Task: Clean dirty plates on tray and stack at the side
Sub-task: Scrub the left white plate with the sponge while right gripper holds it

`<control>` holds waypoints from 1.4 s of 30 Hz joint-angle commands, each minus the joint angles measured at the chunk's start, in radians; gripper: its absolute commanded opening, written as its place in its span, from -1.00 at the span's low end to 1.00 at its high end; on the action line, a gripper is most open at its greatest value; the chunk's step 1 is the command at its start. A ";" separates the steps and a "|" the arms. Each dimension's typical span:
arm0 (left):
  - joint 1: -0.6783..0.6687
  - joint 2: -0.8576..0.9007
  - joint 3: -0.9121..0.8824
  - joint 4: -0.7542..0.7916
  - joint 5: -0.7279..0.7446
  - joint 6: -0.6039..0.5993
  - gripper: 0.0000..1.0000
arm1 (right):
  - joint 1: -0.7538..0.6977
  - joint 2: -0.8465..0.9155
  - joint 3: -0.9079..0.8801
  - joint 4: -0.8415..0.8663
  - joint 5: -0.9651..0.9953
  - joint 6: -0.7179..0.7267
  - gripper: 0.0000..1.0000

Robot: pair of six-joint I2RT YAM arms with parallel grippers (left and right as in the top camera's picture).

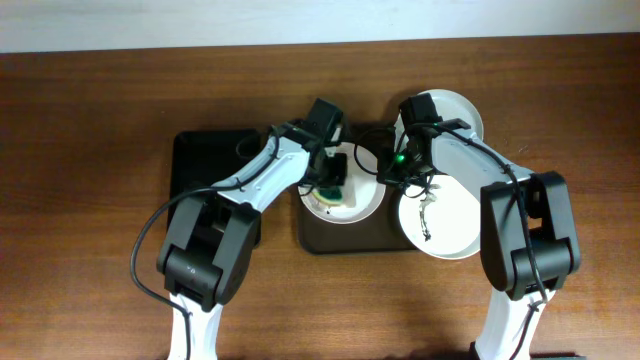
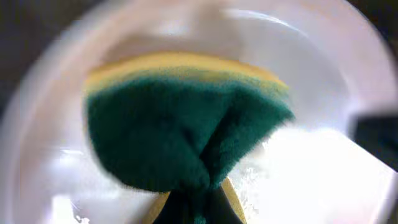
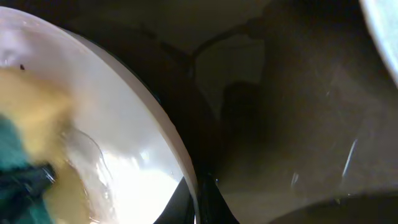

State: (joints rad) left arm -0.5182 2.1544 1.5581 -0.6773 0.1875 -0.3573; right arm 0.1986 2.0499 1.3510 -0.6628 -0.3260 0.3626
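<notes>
Three white plates show in the overhead view. The middle plate [image 1: 366,207] lies on the dark brown tray [image 1: 345,243]. My left gripper [image 1: 333,185] is shut on a green and yellow sponge [image 1: 331,194] pressed onto this plate. The left wrist view shows the sponge [image 2: 180,130] on the plate [image 2: 323,168]. My right gripper [image 1: 386,176] is shut on the plate's right rim [image 3: 155,118], fingers [image 3: 202,202] either side of it. A second plate [image 1: 458,215] with dark smears lies at the tray's right end. A third plate [image 1: 462,108] lies behind it, beyond the tray.
A smaller black tray [image 1: 200,160] lies left of the brown tray, under my left arm. Bare brown tray floor [image 3: 298,124] lies right of the held rim. Wooden table surrounds everything.
</notes>
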 commanded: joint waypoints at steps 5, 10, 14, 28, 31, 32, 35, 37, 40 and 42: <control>0.002 0.037 -0.034 0.139 0.159 0.082 -1.00 | -0.003 0.027 -0.018 0.014 0.042 0.021 -0.92; 0.030 0.037 -0.034 0.211 -0.323 -0.284 -1.00 | -0.002 0.027 -0.018 0.017 0.042 0.021 -0.92; 0.024 0.037 -0.034 -0.027 -0.215 -0.256 -1.00 | -0.002 0.027 -0.018 0.014 0.015 0.019 -0.92; 0.017 0.037 -0.032 0.039 -0.347 -0.287 -1.00 | -0.002 0.027 -0.032 0.032 -0.037 0.009 -0.92; 0.006 0.037 0.005 -0.029 -0.015 -0.136 -1.00 | -0.002 0.027 -0.033 0.019 -0.047 0.010 -0.92; 0.006 0.037 0.038 -0.050 0.023 -0.074 -1.00 | -0.002 0.027 -0.033 -0.006 -0.062 0.009 -0.92; 0.038 0.037 0.108 -0.052 0.033 0.124 -1.00 | -0.002 0.027 -0.046 -0.059 -0.093 -0.018 -0.92; 0.057 0.054 0.107 -0.042 0.006 0.269 -1.00 | -0.002 0.027 -0.048 -0.043 -0.093 -0.018 -0.92; 0.054 0.095 0.110 -0.034 0.013 0.306 -1.00 | -0.002 0.027 -0.049 -0.040 -0.093 -0.018 -0.92; 0.050 0.124 0.111 0.062 0.014 0.307 -1.00 | -0.002 0.027 -0.049 -0.037 -0.094 -0.017 -0.92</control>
State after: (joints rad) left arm -0.4652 2.2089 1.6482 -0.7029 0.1989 -0.0959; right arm 0.1898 2.0525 1.3312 -0.7021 -0.4221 0.3573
